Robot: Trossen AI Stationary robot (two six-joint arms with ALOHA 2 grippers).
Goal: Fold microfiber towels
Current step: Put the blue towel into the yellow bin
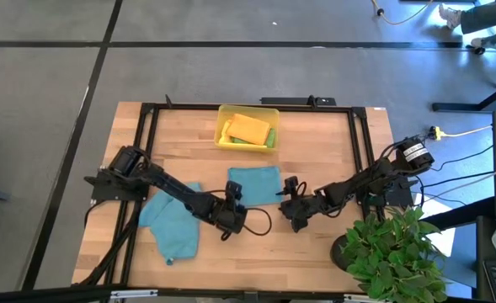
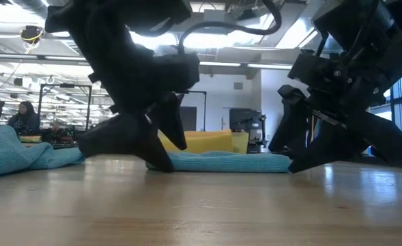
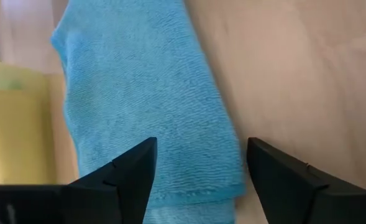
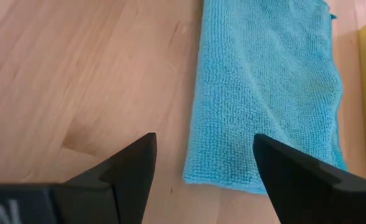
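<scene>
At mid-counter (image 1: 332, 143), lay flat a folded teal-blue towel (image 1: 254, 183), bracketed by both claws. Left claw (image 1: 233, 195) hovered at the towel's left front corner, fingers spread wide, gripping nothing — the cloth's edge seen between its fingers (image 3: 117, 180) in the wrist view. Right claw (image 1: 288, 192) hung at the towel's right edge, likewise spread wide and empty, cloth beneath most of its gap. Farther left, partly under the left arm, sprawled a second teal-blue towel (image 1: 173, 227), rumpled and unfolded, near the counter's front left. Toward the back, well apart from both claws, sat a yellow tray (image 1: 223, 133) holding an orange towel (image 1: 249, 129) stacked over a yellow one, with a green towel (image 1: 272, 139) showing at the tray's right side. Crowded the front right corner a leafy potted plant (image 1: 391, 248), close beside the right arm's base. Ran round the counter's edge a black frame (image 1: 142, 143) — cables trailing off to the right. Beyond the counter, in the low view, sat a person (image 2: 24, 116) far back in the room.
</scene>
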